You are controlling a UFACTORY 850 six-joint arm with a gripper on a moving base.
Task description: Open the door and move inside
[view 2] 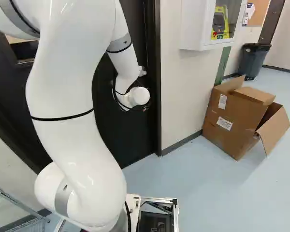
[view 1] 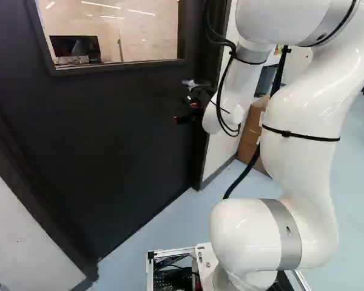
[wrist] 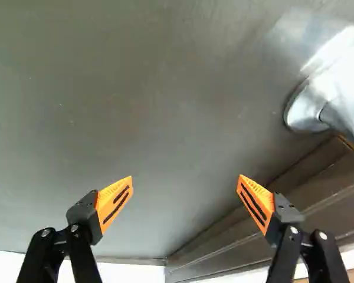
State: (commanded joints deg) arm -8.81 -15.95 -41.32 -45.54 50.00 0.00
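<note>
Right, my gripper (view 1: 183,104) is up near the door (view 1: 115,133), its two fingers standing wide apart, with nothing held between their orange pads (wrist: 114,204). I see only the door's plain dark face ahead through the gap. The door looks shut, sitting in its frame (wrist: 310,200).

The handle (wrist: 333,88), bright metal, is ahead of the gripper and off to one side, past the line of one finger and outside the gap. I see no finger on it. The frame runs beside that same finger, on the handle's side, and slants away below the handle.

In the left base view, the door's window (view 1: 109,33) is above the gripper and to its left, with a monitor (view 1: 74,47) visible through it. My arm (view 2: 70,116) reaches up and over towards the door, black cables (view 1: 221,100) looping near the wrist just beside the gripper.

Over in the right base view, the pale wall (view 2: 181,92) starts to the gripper's right, past the frame. A white cabinet (view 2: 195,24) hangs there, higher than the gripper. An open cardboard box (view 2: 234,113) is on the floor (view 2: 208,179), well to the gripper's right, and a dark bin (view 2: 253,60) is farther off beyond it.
</note>
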